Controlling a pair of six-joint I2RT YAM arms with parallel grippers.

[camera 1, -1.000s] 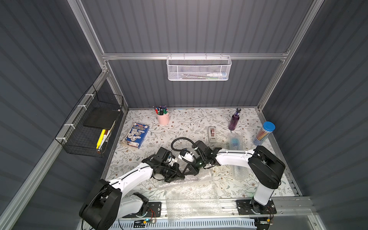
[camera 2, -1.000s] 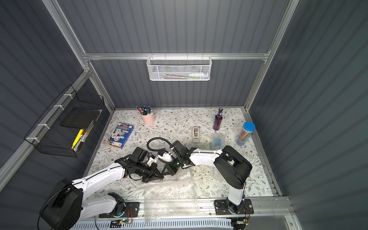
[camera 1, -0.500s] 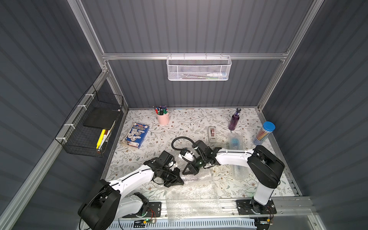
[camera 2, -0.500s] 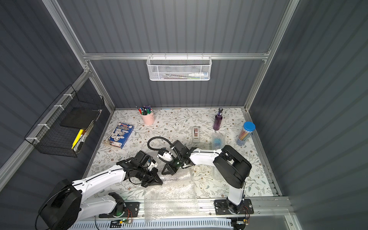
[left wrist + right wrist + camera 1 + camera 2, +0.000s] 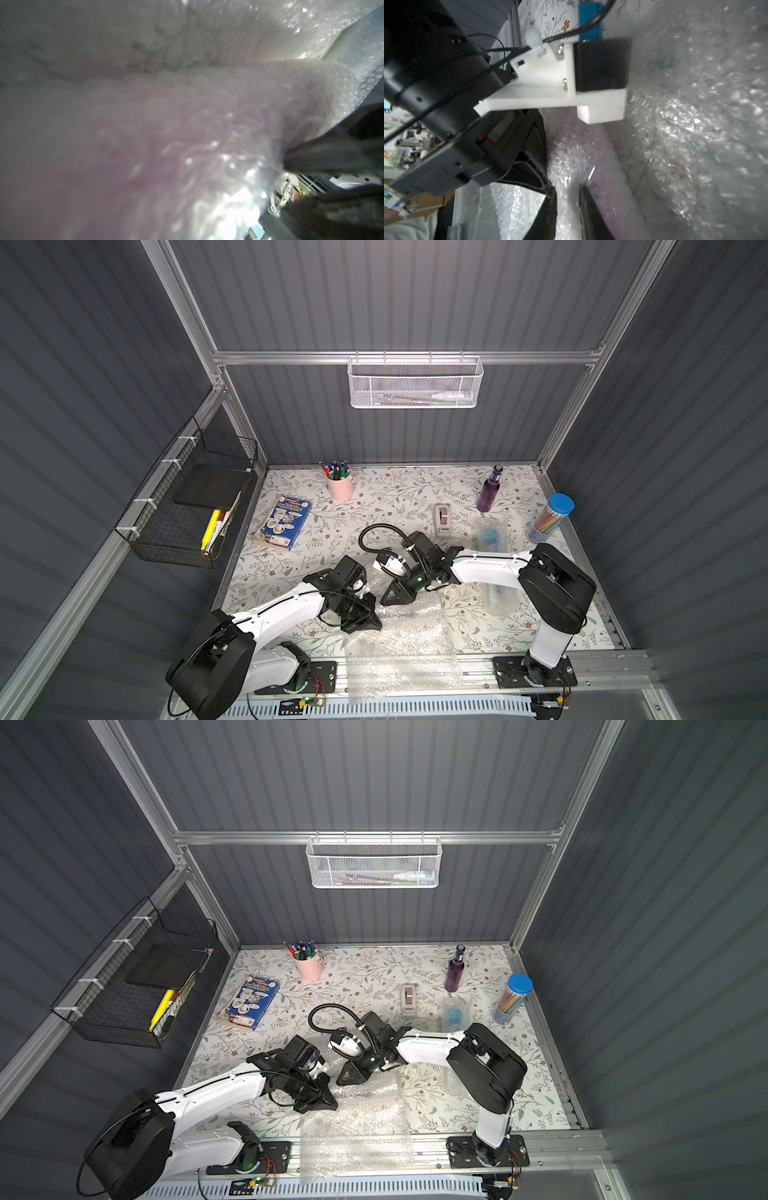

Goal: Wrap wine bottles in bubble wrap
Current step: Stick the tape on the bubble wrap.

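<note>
Across the front of the flower-printed white tabletop (image 5: 415, 497), spilling over the metal front rail: a clear, shiny sheet of bubble wrap (image 5: 399, 651). At its far edge, rolled around a slim purple wine bottle (image 5: 128, 170), seen only as a purple haze through the plastic in both wrist views. From the left, the black left gripper (image 5: 370, 622), clenched on a fold of that wrap. From the right, the black right gripper (image 5: 567, 188), jaws slightly parted astride the roll; gripping or only touching, cannot tell. Behind the right arm, a bright blue bottle (image 5: 492, 536), swathed in another sheet. Near the back wall, upright and bare, a second purple bottle (image 5: 488, 491).
</note>
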